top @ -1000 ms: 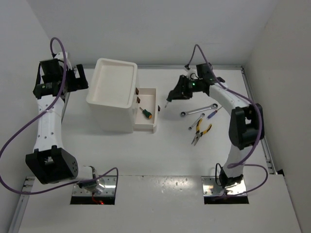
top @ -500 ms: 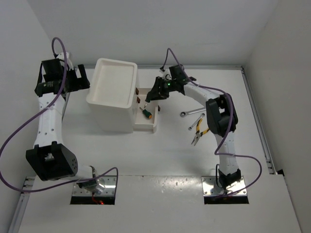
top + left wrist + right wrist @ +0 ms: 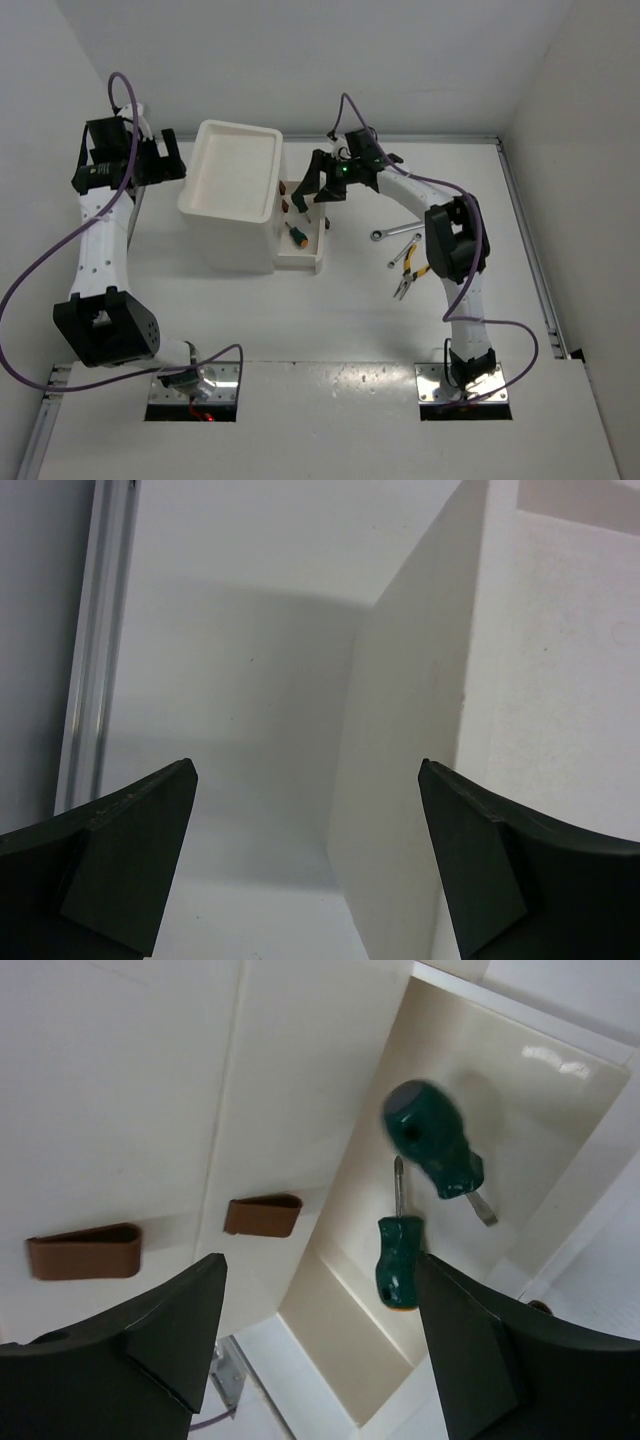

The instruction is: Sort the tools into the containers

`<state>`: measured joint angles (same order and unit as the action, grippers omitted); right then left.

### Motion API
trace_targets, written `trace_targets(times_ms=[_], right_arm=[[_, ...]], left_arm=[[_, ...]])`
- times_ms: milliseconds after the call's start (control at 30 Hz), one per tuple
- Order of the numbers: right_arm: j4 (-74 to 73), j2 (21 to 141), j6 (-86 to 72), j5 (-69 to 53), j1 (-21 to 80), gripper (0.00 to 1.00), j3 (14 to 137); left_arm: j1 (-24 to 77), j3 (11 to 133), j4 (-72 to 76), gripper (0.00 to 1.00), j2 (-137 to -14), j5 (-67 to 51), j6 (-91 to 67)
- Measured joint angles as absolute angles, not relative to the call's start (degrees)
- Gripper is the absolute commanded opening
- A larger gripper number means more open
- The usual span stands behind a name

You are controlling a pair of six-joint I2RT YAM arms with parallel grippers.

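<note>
The white box unit (image 3: 236,170) has a shallow top tray and one drawer (image 3: 318,246) pulled out to the right. My right gripper (image 3: 312,195) hangs open and empty over that drawer (image 3: 560,1110). In the right wrist view its gripper (image 3: 320,1265) frames two green-handled screwdrivers, one sharp in the drawer and one blurred (image 3: 432,1145) above it. The top view shows two green screwdrivers (image 3: 298,235). A silver wrench (image 3: 393,232) and yellow-handled pliers (image 3: 411,271) lie on the table to the right. My left gripper (image 3: 168,160) is open and empty by the box's left wall (image 3: 400,740).
Two red-brown drawer handles (image 3: 262,1214) (image 3: 82,1251) show on the box front beside the open drawer. My right arm (image 3: 452,235) crosses above the loose tools and hides part of them. A metal rail (image 3: 95,640) runs along the table's left edge.
My right gripper moved left from the tool pile to above the open drawer with a green screwdriver, then opened. That screwdriver is now falling into the drawer. The left arm stayed put.
</note>
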<state>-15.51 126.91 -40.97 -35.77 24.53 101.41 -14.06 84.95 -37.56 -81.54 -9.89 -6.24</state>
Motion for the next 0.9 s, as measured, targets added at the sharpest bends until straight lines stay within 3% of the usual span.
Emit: trace_targets(times_ms=[367,567,667,767,900], right_arm=[[-20.0,110.6,-30.1,-36.6,16.4,0.75,92.5],[-26.5,109.7,-22.3,-30.5,13.7,0.72,87.9],[-30.2,111.5,-18.9,-27.0,14.9,0.69,87.8],[-32.3,113.7,-16.4,-24.1,16.0,0.68,87.9],[-34.5,117.2,-14.1,-20.7,17.4,0.67,88.1]], left_arm=[[-10.5,89.8,-38.1,0.99,-82.6,-12.9,-4.4],[-4.6,89.8,-38.6,0.94,-83.3,-10.2,-3.1],[-1.7,89.8,-38.7,0.86,-84.5,-7.1,-2.9],[0.0,89.8,-39.2,0.7,-86.7,-3.8,-2.5],[1.2,90.3,-38.7,0.6,-89.1,0.3,-2.3]])
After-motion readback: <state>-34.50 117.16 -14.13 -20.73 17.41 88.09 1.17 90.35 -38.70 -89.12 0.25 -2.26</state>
